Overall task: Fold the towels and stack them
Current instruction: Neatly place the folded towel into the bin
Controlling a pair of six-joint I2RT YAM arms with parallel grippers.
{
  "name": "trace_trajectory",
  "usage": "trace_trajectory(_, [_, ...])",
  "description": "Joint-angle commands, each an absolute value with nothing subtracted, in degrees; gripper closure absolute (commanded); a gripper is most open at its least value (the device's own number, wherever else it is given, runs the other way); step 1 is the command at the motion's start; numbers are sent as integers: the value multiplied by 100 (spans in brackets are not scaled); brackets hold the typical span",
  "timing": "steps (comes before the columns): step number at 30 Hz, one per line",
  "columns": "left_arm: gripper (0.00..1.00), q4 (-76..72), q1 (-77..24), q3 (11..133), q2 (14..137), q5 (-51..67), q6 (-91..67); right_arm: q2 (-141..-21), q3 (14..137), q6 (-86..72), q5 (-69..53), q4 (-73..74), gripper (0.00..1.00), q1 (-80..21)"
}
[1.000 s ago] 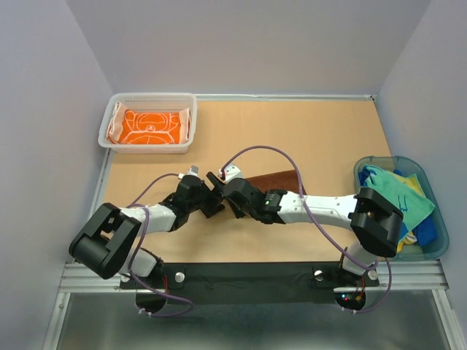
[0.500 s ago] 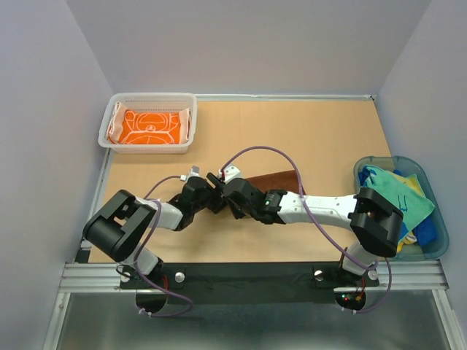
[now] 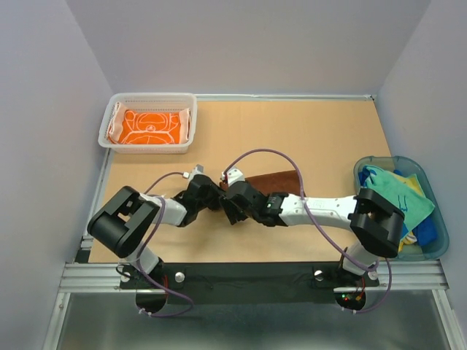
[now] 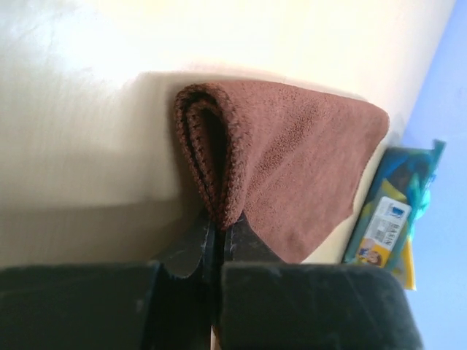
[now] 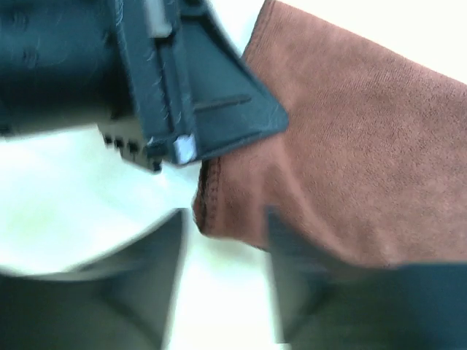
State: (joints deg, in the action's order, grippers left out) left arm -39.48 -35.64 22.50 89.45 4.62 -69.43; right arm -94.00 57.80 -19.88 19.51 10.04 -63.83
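A dark brown towel [image 3: 273, 180] lies on the table's middle, and both grippers meet at its left corner. My left gripper [image 3: 212, 199] is shut on that folded corner; the left wrist view shows the brown towel [image 4: 292, 168] pinched and lifted at the left gripper [image 4: 219, 226]. My right gripper [image 3: 230, 207] stands open, its blurred fingers [image 5: 157, 277] spread on either side of the brown towel's [image 5: 350, 160] hemmed corner. An orange towel [image 3: 149, 127] with white circles lies folded in the basket.
The white mesh basket [image 3: 109, 142] stands at the back left. A translucent blue-green tub [image 3: 438, 248] at the right edge holds green, blue and yellow towels [image 3: 398, 193]. The two arms lie close together across the table's near half.
My left gripper has closed on the brown towel's corner. My right gripper, shut on that corner before, has opened and let it go. The left arm's elbow has shifted right.
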Motion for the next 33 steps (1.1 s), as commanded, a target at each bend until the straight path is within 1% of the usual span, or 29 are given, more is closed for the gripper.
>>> trace_trajectory(1, [100,-2861,-3455,3082,8947,194,-5796,-8957,5573,-2074,2118,773,24,-6416])
trace_trajectory(2, [100,-2656,-3411,3259,8973,167,-5592,-8904,5529,-2074,2179,773,19,-6416])
trace_trajectory(3, [100,-2237,-3288,3426,9017,150,-5425,-8842,5467,-2083,2223,817,9,-6416])
trace_trajectory(5, [100,-1778,-3069,3997,9122,62,-4818,-8588,5335,-2118,2373,896,1,-6407])
trace_trajectory(8, [100,-524,-2744,4876,9350,-113,-3992,-8149,5186,-2188,2400,1133,0,-6407])
trace_trajectory(10, [100,-55,-2568,5594,9448,-219,-3641,-7946,5098,-2215,2426,1212,0,-6407])
trace_trajectory(12, [100,637,-2409,6053,9570,-351,-3122,-7657,4975,-2224,2452,1309,0,-6407])
trace_trajectory(13, [100,885,-2234,6552,9623,-482,-2798,-7551,4905,-2224,2496,1344,0,-6416])
trace_trajectory(18, [100,2396,-1802,8119,10062,-975,-2024,-7216,4738,-2224,2479,1599,0,-6416])
trace_trajectory(19, [100,2547,-1732,8600,10133,-1115,-1926,-7155,4711,-2241,2452,1617,0,-6407])
trace_trajectory(25, [100,3462,-1275,10227,10617,-1528,-1354,-7207,4676,-2206,2443,1731,0,-6407])
trace_trajectory(28, [100,3770,-1029,10869,10836,-1555,-1266,-7303,4728,-2180,2435,1758,0,-6407])
trace_trajectory(33, [100,3990,-783,11600,11135,-1845,-950,-7576,4843,-2074,2461,1784,0,-6407])
